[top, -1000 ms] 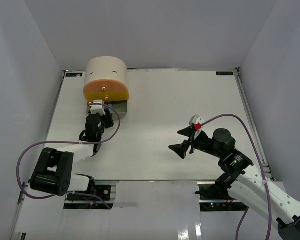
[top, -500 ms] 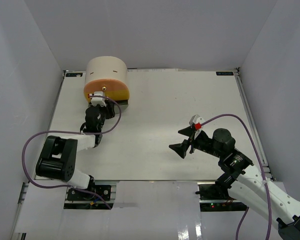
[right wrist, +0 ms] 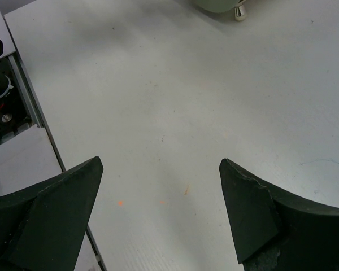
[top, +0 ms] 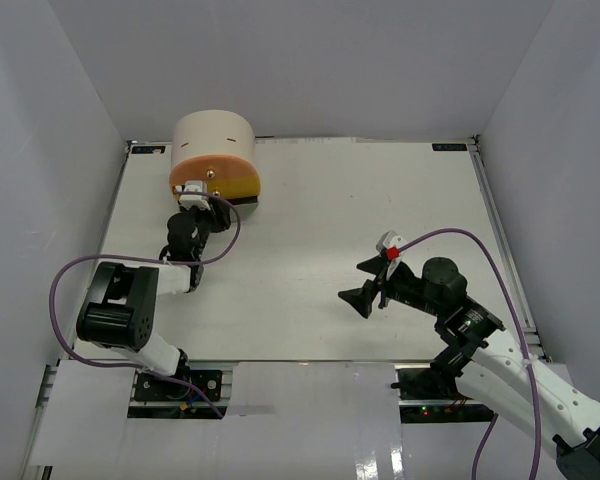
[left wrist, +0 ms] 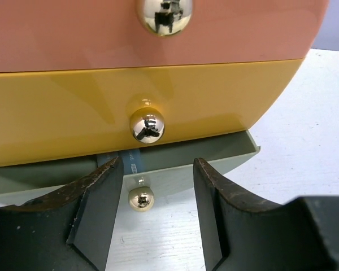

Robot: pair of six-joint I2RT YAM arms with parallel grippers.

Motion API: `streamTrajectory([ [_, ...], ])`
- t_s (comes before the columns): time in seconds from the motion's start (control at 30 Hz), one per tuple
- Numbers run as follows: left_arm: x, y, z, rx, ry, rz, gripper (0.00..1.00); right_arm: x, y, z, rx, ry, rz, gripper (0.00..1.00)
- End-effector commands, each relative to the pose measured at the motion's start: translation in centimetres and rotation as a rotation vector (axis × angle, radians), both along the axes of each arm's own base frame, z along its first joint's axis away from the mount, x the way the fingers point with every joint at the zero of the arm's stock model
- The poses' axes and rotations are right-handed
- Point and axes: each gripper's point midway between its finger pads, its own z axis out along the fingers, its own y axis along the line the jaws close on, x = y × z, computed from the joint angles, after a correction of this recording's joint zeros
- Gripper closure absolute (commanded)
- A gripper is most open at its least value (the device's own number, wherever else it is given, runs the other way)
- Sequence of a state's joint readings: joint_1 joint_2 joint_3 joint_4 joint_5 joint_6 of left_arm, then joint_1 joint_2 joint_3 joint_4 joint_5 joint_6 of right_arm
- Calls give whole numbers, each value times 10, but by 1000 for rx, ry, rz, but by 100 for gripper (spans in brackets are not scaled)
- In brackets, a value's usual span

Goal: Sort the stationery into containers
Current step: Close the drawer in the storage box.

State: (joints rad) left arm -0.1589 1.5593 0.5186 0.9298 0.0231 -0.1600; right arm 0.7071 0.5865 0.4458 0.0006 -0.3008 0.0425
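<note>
The beige cabinet (top: 213, 140) stands at the table's back left with its three drawers stacked. In the left wrist view the orange drawer (left wrist: 73, 34) is on top and the yellow drawer (left wrist: 62, 118) sits under it. The grey-green drawer (left wrist: 226, 152) at the bottom sticks out slightly. Part of a flat dark-blue item (left wrist: 128, 160) shows in its gap; the other stationery is hidden. My left gripper (left wrist: 158, 169) is open right at the drawer fronts. The bottom drawer's knob (left wrist: 140, 200) sits between its fingers, close to the left one and not pinched. My right gripper (top: 367, 284) hangs open over bare table.
Rails and white walls border the table (top: 330, 200). The left arm's purple cable (top: 65, 290) loops beside its base. In the right wrist view a rail and wiring (right wrist: 5, 113) run along the left, with a grey-green edge (right wrist: 214, 4) at the top.
My left gripper has moved forward to the cabinet, and the grey-green drawer has slid most of the way in. The right arm has barely moved.
</note>
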Motion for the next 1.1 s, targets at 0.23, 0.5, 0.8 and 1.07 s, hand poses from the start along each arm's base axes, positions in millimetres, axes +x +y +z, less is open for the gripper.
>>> streamTrajectory([
  [0.23, -22, -6, 37, 59, -108, -85, 35, 5, 1, 3, 6, -26, -9, 10],
  [0.5, -33, 3, 10, 61, -36, -39, 37, 5, 1, 2, 3, -23, -5, 10],
  [0.8, -19, 0, -11, 51, 27, -38, 41, 5, 1, 1, 1, -20, -7, 10],
  [1.07, -2, 2, -16, 65, 48, -20, 42, 6, 1, 0, -2, -20, -11, 10],
])
